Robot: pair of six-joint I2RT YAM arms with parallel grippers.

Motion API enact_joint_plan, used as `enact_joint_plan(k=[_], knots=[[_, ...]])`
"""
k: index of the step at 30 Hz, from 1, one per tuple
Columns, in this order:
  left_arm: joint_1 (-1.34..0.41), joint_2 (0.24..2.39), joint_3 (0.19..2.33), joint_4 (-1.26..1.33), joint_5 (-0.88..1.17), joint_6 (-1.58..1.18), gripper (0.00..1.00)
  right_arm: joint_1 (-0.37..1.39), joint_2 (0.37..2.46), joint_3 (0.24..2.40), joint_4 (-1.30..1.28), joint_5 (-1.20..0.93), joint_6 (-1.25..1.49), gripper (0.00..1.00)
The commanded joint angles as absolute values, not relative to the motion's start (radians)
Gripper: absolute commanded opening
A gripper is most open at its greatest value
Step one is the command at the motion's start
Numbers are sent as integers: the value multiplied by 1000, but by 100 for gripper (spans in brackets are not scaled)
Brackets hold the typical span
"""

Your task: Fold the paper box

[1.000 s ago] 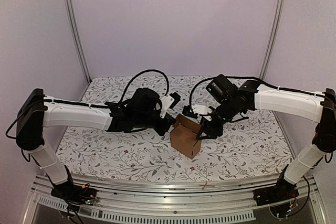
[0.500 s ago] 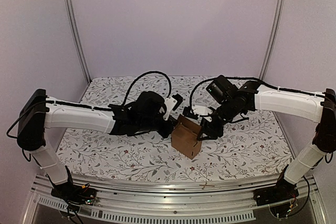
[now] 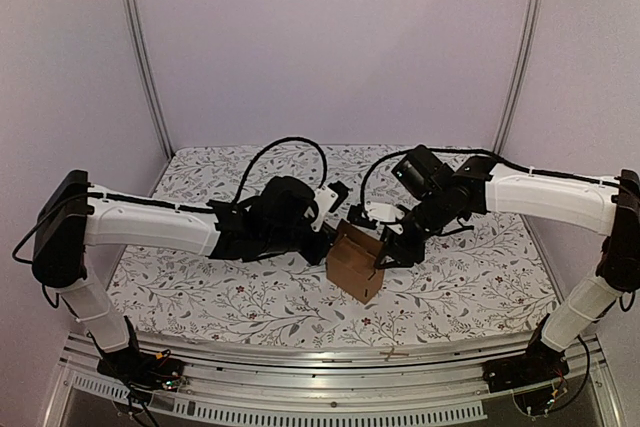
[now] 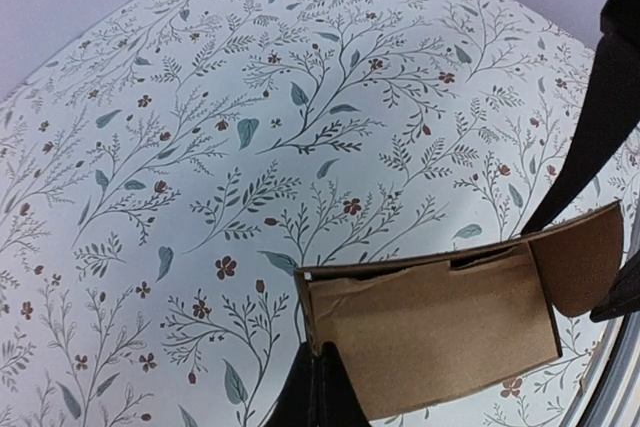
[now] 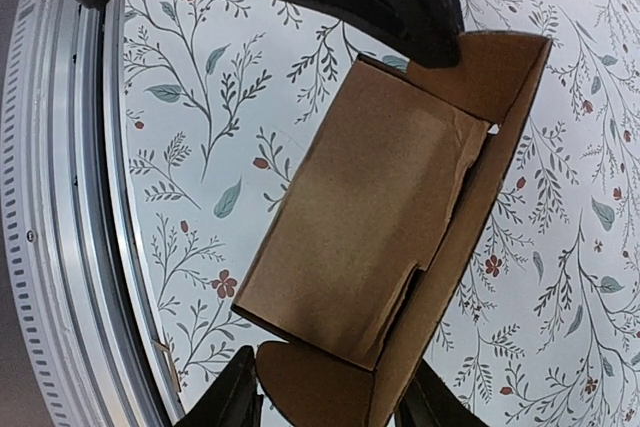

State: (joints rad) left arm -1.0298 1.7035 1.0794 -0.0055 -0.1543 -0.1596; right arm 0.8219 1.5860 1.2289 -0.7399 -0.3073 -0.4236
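Box: the box (image 3: pixel 354 265) stands on the cloth in the middle of the table, between my two arms.
Left pincer: my left pincer (image 4: pixel 318 394) is pressed together on nothing, its tip touching the box's upper left edge.
Right pincer: my right pincer (image 5: pixel 335 402) is half apart, with one finger on each side of the box's end. It appears to pinch that end, which steadies the carton.
Done: the sheet is no longer flat. The walls are up and it already has a carton shape. One wide panel (image 5: pixel 370 227) lies folded across the opening.
Not done: a rounded flap (image 4: pixel 590 262) stands out from one end, untucked. Another flap sits between my right fingers, and a dark gap shows along the panel's edge.
Left to do: I judge the work to be well past halfway. The end flaps need to be tucked in and the top pressed flat.
Surface: a white cloth (image 3: pixel 200 297) printed with grey-green sprigs and small red flowers, lying smooth under the box.
Near edge: a metal rail (image 3: pixel 330 362) runs along the edge where my bases sit.
Room: plain pale walls (image 3: pixel 330 37) close in on three sides, with slim metal posts (image 3: pixel 140 47) in the back corners.
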Motion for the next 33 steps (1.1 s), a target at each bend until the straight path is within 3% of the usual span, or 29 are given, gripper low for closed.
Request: enact_joint_plan(k=[1, 13, 33], knots=[[-1054, 1729, 1040, -24, -137, -156, 0, 855, 1565, 1199, -724, -298, -441, 43], [-1053, 1699, 956, 66, -159, -132, 0, 902, 1564, 1185, -705, -218, -462, 42], [-1040, 1662, 995, 47, -150, -131, 0, 902, 1582, 1227, -705, -216, -400, 38]])
